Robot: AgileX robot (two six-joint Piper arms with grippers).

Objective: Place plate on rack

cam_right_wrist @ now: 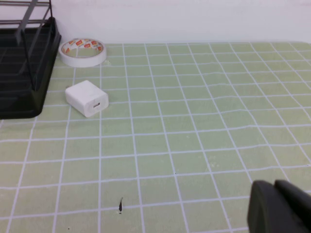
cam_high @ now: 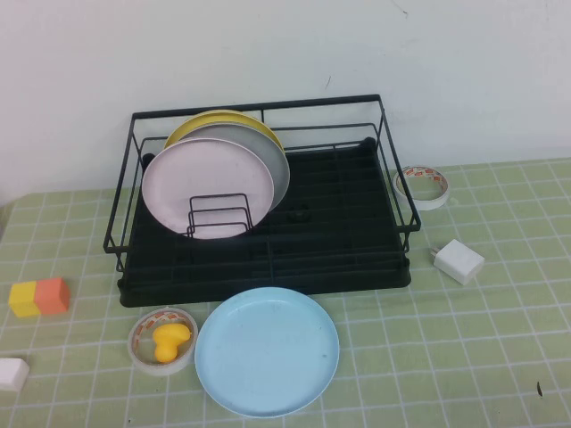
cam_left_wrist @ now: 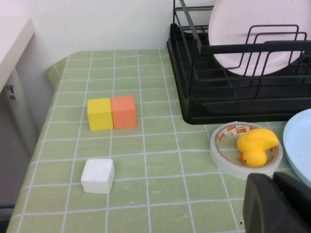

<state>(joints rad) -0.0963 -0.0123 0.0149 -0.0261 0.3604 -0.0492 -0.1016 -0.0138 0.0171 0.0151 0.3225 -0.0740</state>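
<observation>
The light blue plate (cam_high: 267, 350) lies flat on the green tablecloth in front of the rack; its edge shows in the left wrist view (cam_left_wrist: 300, 145). The black wire rack (cam_high: 339, 234) stands behind it and holds a pink plate (cam_high: 207, 186), a grey plate (cam_high: 268, 152) and a yellow plate (cam_high: 214, 119) upright at its left; its right part is bare. The rack also shows in the left wrist view (cam_left_wrist: 233, 104) and the right wrist view (cam_right_wrist: 19, 92). My left gripper (cam_left_wrist: 273, 189) is shut and empty, near the tape roll. My right gripper (cam_right_wrist: 274, 194) is shut and empty over bare cloth. Neither shows in the high view.
A tape roll (cam_high: 161, 340) with a yellow duck (cam_high: 169, 341) in it lies left of the blue plate. Yellow and orange blocks (cam_high: 39, 296) and a white block (cam_high: 12, 374) lie at the left. Another tape roll (cam_high: 421, 186) and a white charger (cam_high: 457, 260) lie right of the rack.
</observation>
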